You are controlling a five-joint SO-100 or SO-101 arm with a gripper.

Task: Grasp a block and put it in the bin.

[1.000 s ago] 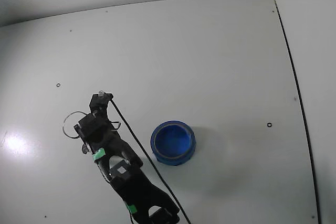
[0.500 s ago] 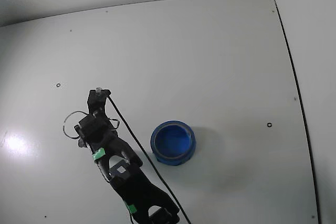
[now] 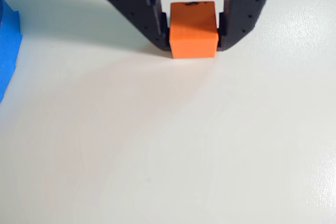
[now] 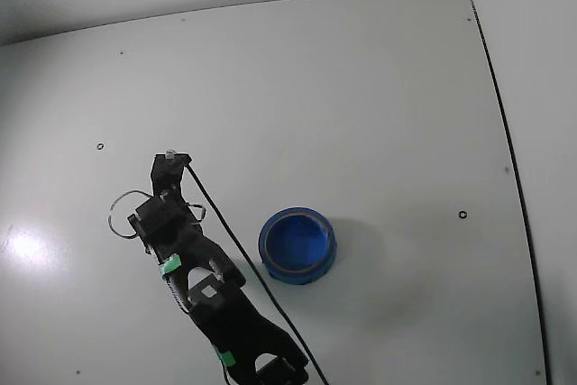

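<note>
In the wrist view the block [image 3: 193,30], a small orange-red cube, sits between the two black fingers of my gripper [image 3: 193,45]. Both fingers press against its sides, so the gripper is shut on it. Its lower edge is at or just above the white table. The bin's blue rim [image 3: 7,45] shows at the left edge of that view. In the fixed view the round blue bin [image 4: 270,263] stands just right of the black arm [image 4: 185,245]. There the arm's body hides the block and the fingertips.
The white table [image 4: 361,96] runs far and right of the arm and bin. A dark seam [image 4: 509,151] marks its right edge and a wall rises at the back. A black cable [image 4: 236,245] runs along the arm close to the bin.
The arm's far end has shifted slightly away toward the back of the table since a second ago. In the last half second it has barely moved. The bin has stayed put.
</note>
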